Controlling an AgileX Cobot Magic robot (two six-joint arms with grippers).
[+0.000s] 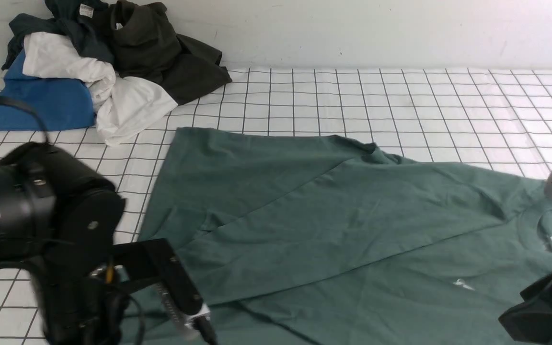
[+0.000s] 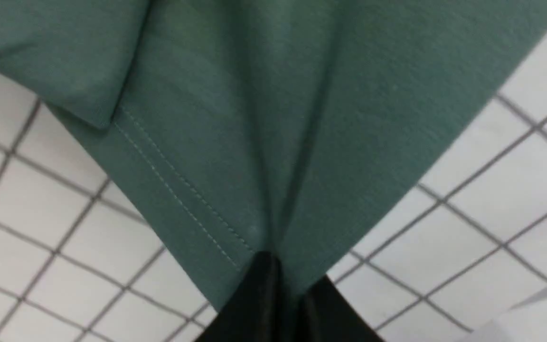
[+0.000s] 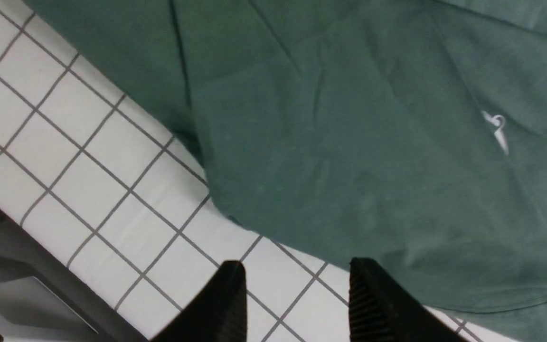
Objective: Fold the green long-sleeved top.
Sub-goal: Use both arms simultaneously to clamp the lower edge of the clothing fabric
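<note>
Left hand (image 2: 292, 280) is clamped shut on the near hem corner of the top (image 1: 333, 215). The top lies spread on the tabletop (image 1: 400, 96), long axis left-right, hem left, neck right. Right hand (image 3: 298, 270) is part open and empty, just off the top's near edge at the neck end; I reckon it grips there next.

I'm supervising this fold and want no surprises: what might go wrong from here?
The left pincer grips only a narrow pinch of the green long-sleeved top near its stitched hem; it may slip out. The right pincer is open over the checked cloth, holding nothing, so a one-sided pull might skew the fold.
</note>
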